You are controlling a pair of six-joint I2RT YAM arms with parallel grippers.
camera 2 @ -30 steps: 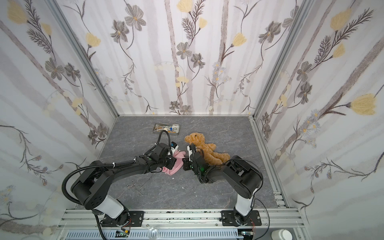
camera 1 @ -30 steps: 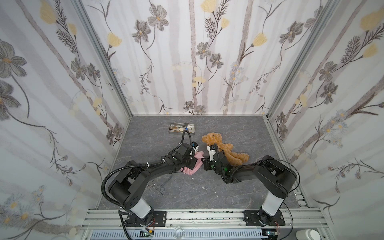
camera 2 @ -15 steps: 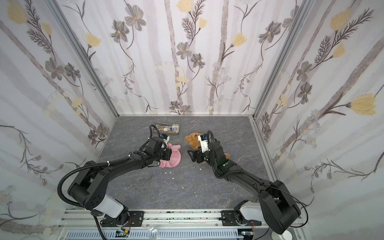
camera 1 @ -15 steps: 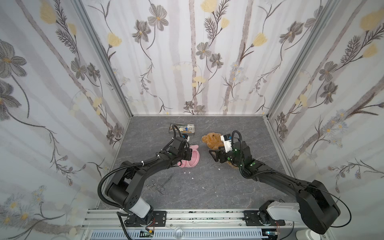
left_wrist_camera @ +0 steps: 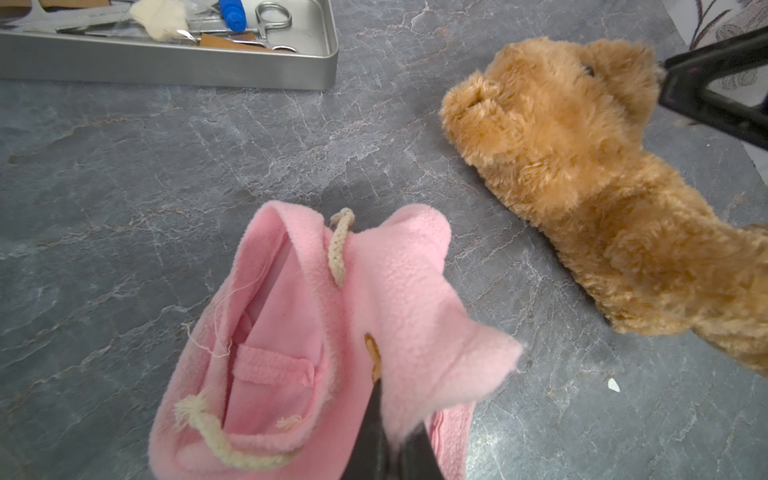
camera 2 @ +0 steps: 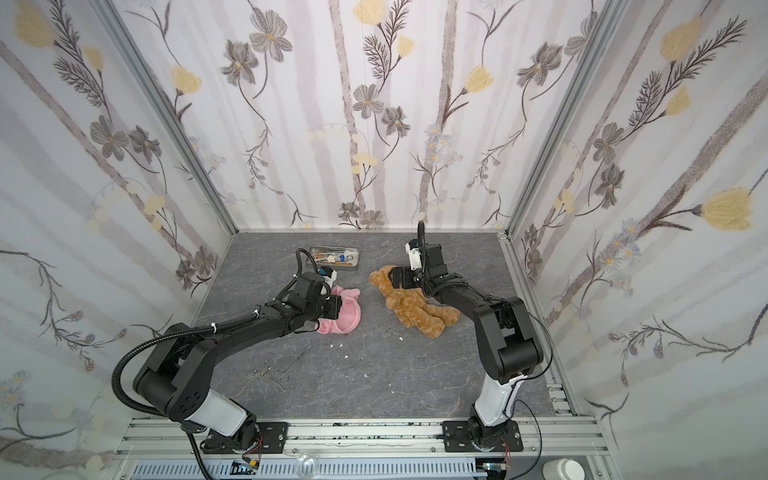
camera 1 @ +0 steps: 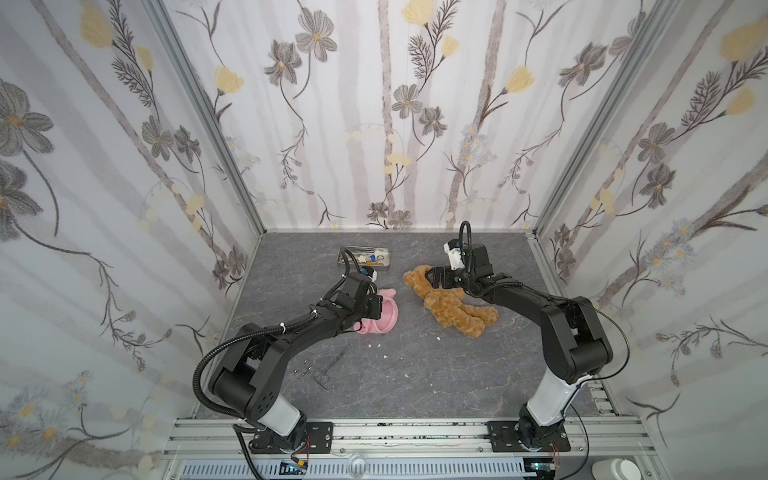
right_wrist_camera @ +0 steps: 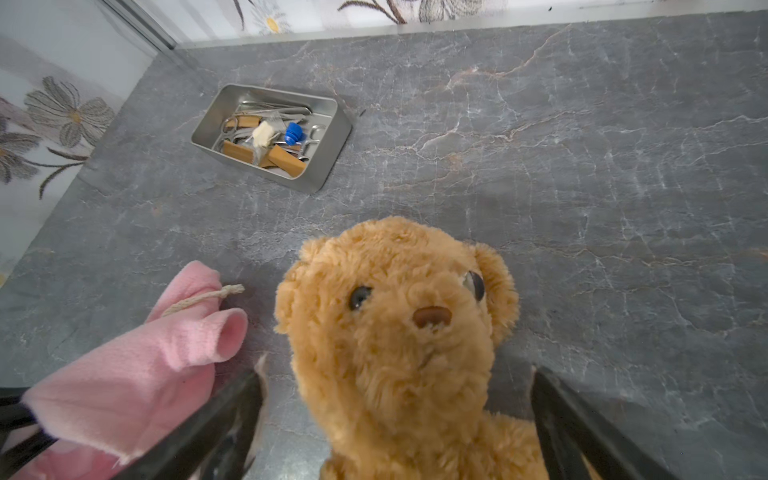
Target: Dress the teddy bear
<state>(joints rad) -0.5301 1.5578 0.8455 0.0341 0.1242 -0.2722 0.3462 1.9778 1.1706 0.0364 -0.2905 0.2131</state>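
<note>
**Right jaws:** fully open and empty. In the right wrist view the two fingers (right_wrist_camera: 216,432) stand on either side of the teddy bear (right_wrist_camera: 399,332) at neck level, with a gap showing on each side.

**Left jaws:** shut on an edge of the pink shirt (left_wrist_camera: 291,332), which shows pinched in the left wrist view.

**Change:** one second earlier the right jaws were nearly shut and worked close against the left jaws, between bear and shirt. They have since opened to full width and moved to the bear's head. The bear itself has hardly shifted.

**Teddy bear:** lies on its back on the surface (camera 1: 415,395), face up, in both top views (camera 1: 440,299) (camera 2: 409,305). It is undressed, and no part of it is inside the shirt.

**Pink shirt:** beside the bear's head, near it but apart (camera 1: 384,318).

**Metal tray** (right_wrist_camera: 328,166): past the bear's head, apart from it.

**Forceps** (camera 1: 318,370): well apart from the bear, beyond the shirt.

**Meaning (judgement):** the release reads as a regrasp. Dressing has not yet begun. The next move calls for closing on the bear's head or torso and bringing it to the shirt's opening. The plush compresses and may slip, and a shirt held by one edge may sag closed.
</note>
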